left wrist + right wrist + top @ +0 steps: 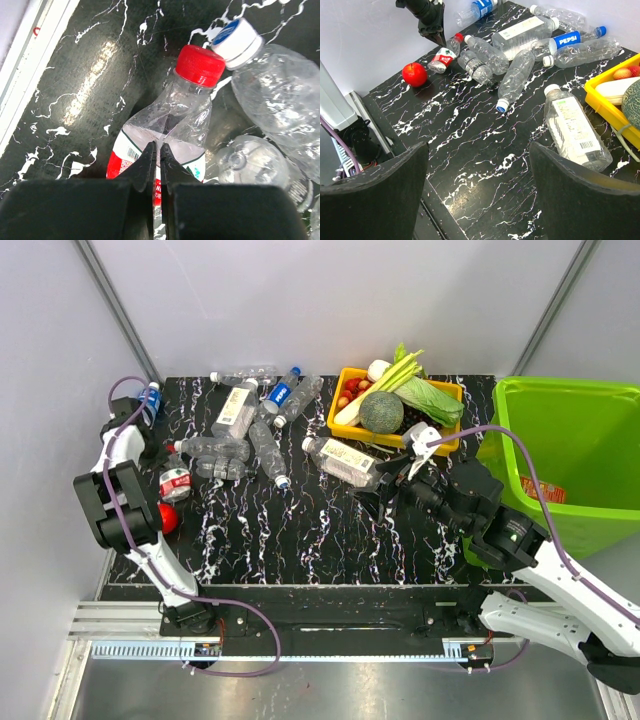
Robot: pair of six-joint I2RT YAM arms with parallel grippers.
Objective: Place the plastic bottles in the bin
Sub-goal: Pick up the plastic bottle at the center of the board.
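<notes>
Red-capped bottle [170, 125], at 9 o'clock, seems gripped by the closed left gripper [159, 147]; jaws should stay closed on it; right gripper [477, 147] is spread, empty

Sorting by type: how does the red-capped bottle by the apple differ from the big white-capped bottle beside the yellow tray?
The red-capped bottle is small and crumpled; the white-capped bottle is bigger and undented. The red-capped bottle's label is red and white; the white-capped bottle's is mostly white. Both are clear and lying down.
</notes>
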